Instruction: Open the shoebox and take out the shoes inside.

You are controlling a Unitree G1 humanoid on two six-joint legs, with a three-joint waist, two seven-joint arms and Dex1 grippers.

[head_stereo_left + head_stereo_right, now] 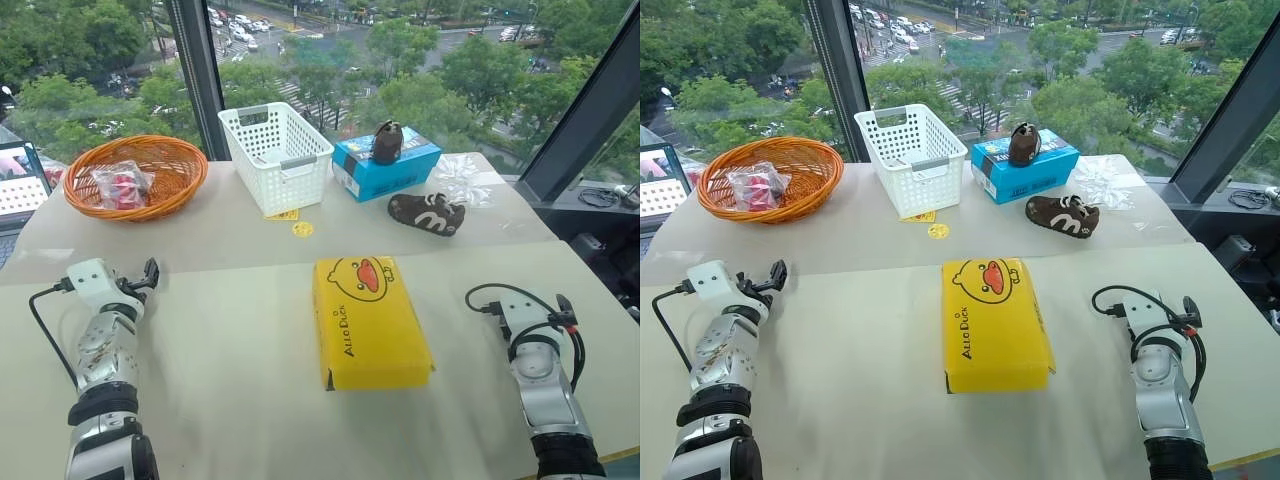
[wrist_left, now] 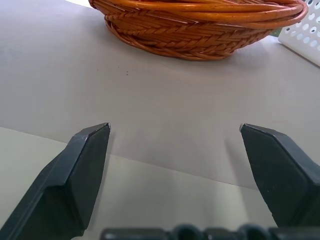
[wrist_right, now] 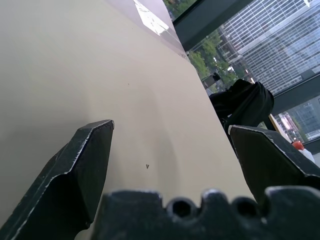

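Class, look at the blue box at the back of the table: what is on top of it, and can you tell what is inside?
A brown shoe stands on the blue box. Its matching shoe lies on the table in front. The box is closed, so its contents are hidden.

Head stereo pair: both eyes look forward and down from above the table, sharing nearly the whole tabletop, from the shoebox at centre to the wicker basket and the windows beyond. Left wrist view: low over the table, facing the wicker basket at close range, also seen by the head pair. Right wrist view: low over the table, facing along its right edge towards outside buildings.
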